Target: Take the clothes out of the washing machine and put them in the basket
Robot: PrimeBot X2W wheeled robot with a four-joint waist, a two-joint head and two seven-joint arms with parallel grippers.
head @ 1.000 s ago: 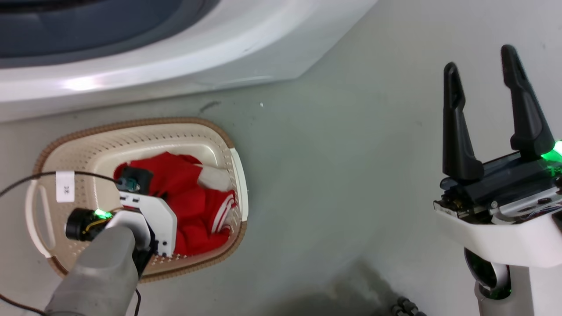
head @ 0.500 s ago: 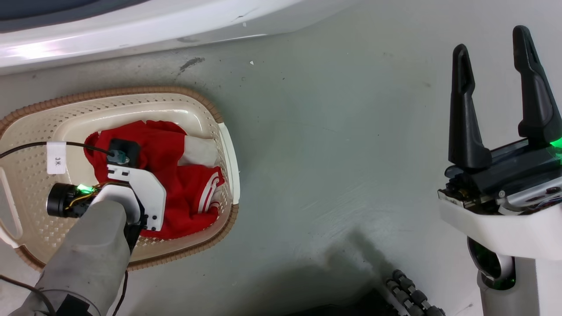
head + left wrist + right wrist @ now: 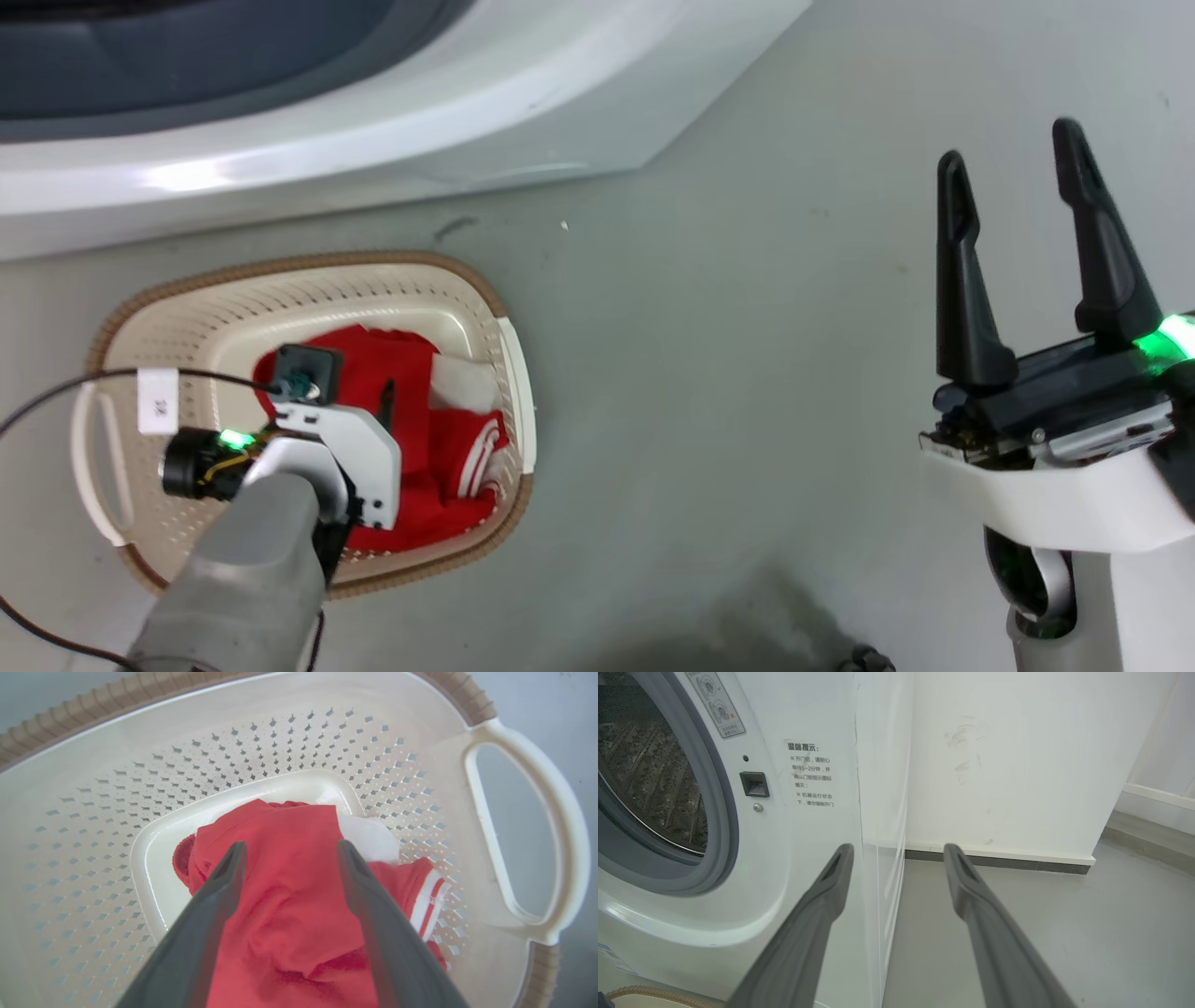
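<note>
The floor [image 3: 709, 373] is smooth grey, with the white washing machine [image 3: 373, 121] along the top of the head view. At the left, the basket [image 3: 233, 308] stands on the floor just before the machine. The clothes [image 3: 448, 448] lie crumpled in its bottom, toward the right-hand handle, with the white part and stripe trim on that side. The left gripper [image 3: 292, 847] hangs over the red fabric with its fingers spread and nothing held between them. At the right, the right gripper [image 3: 1008, 145] is released and empty, well apart from the basket. The part of the drum [image 3: 654, 779] seen in the right wrist view holds no garment.

Handling: the fabric is judged light, soft and limp. It will sag and drape when lifted, so a raised fold near the middle of the pile is the best place to pinch.

Change from one second ago: the clothes lie in the same place. The left wrist stands slightly higher in the head view, and one dark finger now shows above the fabric. The right gripper is unchanged.
</note>
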